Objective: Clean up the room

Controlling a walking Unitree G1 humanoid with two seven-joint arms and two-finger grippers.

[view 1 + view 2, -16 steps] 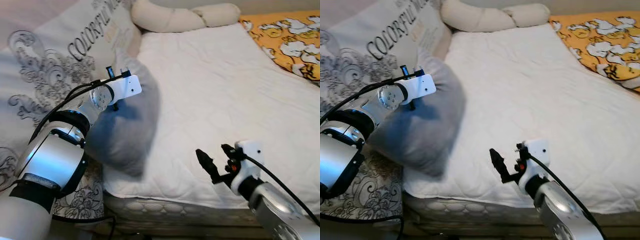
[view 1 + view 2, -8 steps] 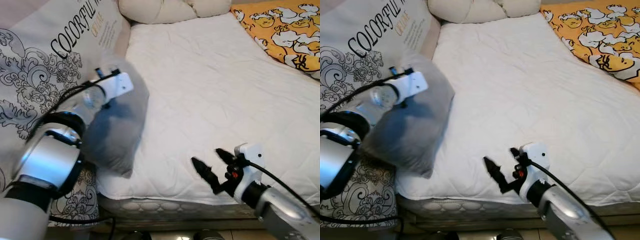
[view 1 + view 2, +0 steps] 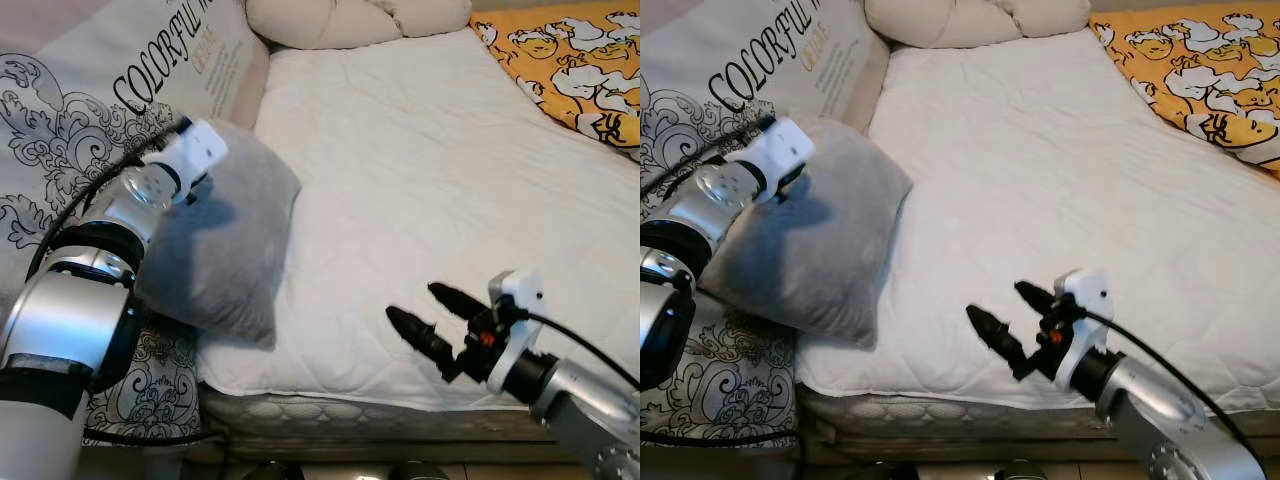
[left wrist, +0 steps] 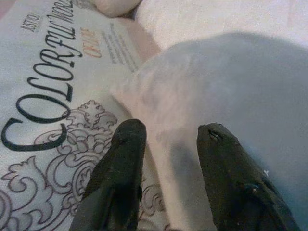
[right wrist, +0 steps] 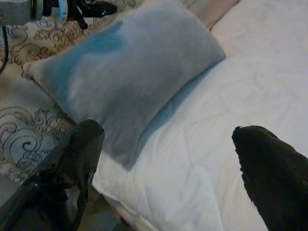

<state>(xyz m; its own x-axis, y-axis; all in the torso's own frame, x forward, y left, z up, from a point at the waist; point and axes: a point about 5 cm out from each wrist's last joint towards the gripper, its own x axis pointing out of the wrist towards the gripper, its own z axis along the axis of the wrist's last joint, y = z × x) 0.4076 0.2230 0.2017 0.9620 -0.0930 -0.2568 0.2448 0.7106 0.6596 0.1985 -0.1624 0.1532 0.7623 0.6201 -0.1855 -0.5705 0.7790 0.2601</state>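
White quilted mattress [image 3: 420,180] takes up most of the head views, its near edge running across the bottom of them. Along the robot's left side lies a large patterned cushion [image 3: 90,100] printed with black scrollwork and lettering. Two cream pillows [image 3: 350,18] sit at the far end of the bed. An orange blanket with a white cartoon print [image 3: 575,60] covers the far right corner.

Grey pillow [image 3: 225,250] lies at the mattress's left edge, partly on the white quilting and partly against the patterned cushion; its lower corner reaches toward the near corner of the bed.

Left claw [image 4: 171,139] is at the pillow's upper left edge, by the seam where pillow meets cushion. Its two black fingers [image 4: 122,163] stand apart with a gap between them, nothing pinched; one finger is over the cushion's scrollwork, the other over the grey fabric. Whether the tips touch the fabric cannot be made out.

Right claw [image 3: 430,315] hovers over the near edge of the mattress, right of the grey pillow and apart from it, pointing toward it. Fingers [image 5: 79,154] spread wide, holding nothing; the right wrist view looks between them at the pillow and the white quilting.
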